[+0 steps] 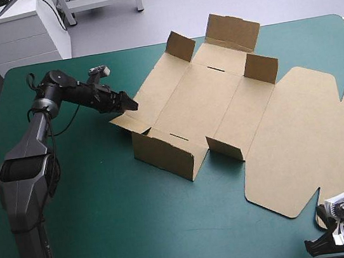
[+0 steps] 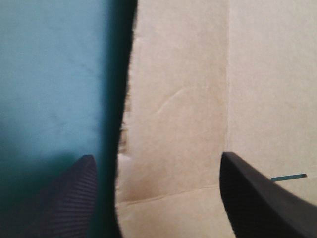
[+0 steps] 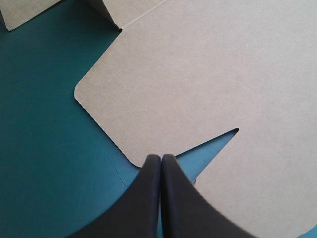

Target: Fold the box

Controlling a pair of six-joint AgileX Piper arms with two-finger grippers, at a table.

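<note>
We're looking at the box (image 1: 200, 99) sitting around the middle of the teal-green tabletop (image 1: 109, 227), and it's only partly formed. The near wall (image 1: 162, 153) stands upright along the side closest to us, with a shorter upright piece (image 1: 226, 148) just beside it. On the far side the back wall (image 1: 232, 31) is up, with two small corner tabs raised on either side of it. The big lid (image 1: 300, 130) lies flat, spreading off toward the tabletop's right edge.

Over to the left hand (image 1: 127, 103): it reaches in low from the left and is right at the side flap (image 1: 133, 118) on the box's left. From its wrist camera we see its black fingers standing well apart, wide open. One finger (image 2: 69, 198) is over the bare teal-green cover and the other (image 2: 257, 198) over brown board. The flap's rough cut edge runs between them, and nothing is pinched. A thin slot (image 2: 289, 176) shows in the board beside the finger on that side.

The right hand (image 3: 161, 158) is down at the near right corner of the tabletop. Its fingers are pressed together in one pointed arch, holding nothing. The tip sits just at the lid's near edge, beside a rounded corner and a narrow notch (image 3: 218, 141) cut into the board.
</note>
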